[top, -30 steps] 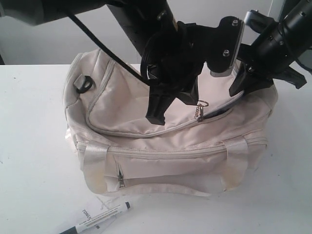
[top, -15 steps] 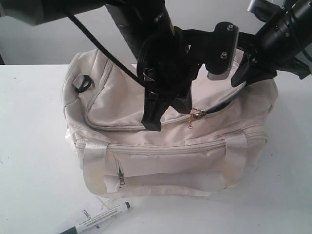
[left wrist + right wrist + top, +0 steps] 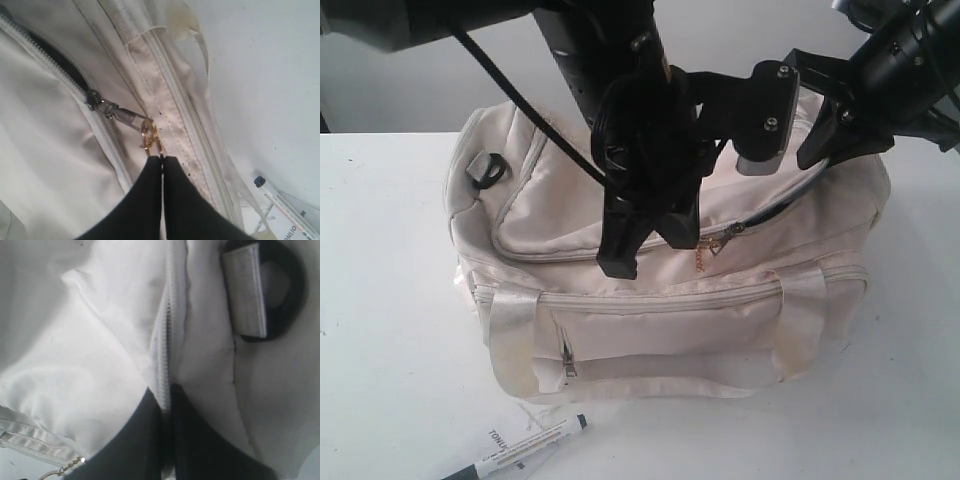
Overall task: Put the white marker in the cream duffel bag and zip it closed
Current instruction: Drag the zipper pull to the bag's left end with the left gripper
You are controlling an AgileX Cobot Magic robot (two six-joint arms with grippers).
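White marker [image 3: 520,445] partly off-frame

My left arm [image 3: 605,55] and right arm [image 3: 905,55] matte black, grey-edged bracket [image 3: 765,120] with silver screws, trailing black cable [image 3: 520,100], tapered black fingers [image 3: 140,200]

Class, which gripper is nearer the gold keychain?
Left. The left gripper grips the gold keychain; the right gripper pinches the cream duffel bag at its zipper seam, farther off.

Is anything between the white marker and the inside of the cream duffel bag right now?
Yes. The white marker lies on the table in front of the cream duffel bag, and the bag's top zip is closed along most of the flap; only a dark gap beyond the slider is open.
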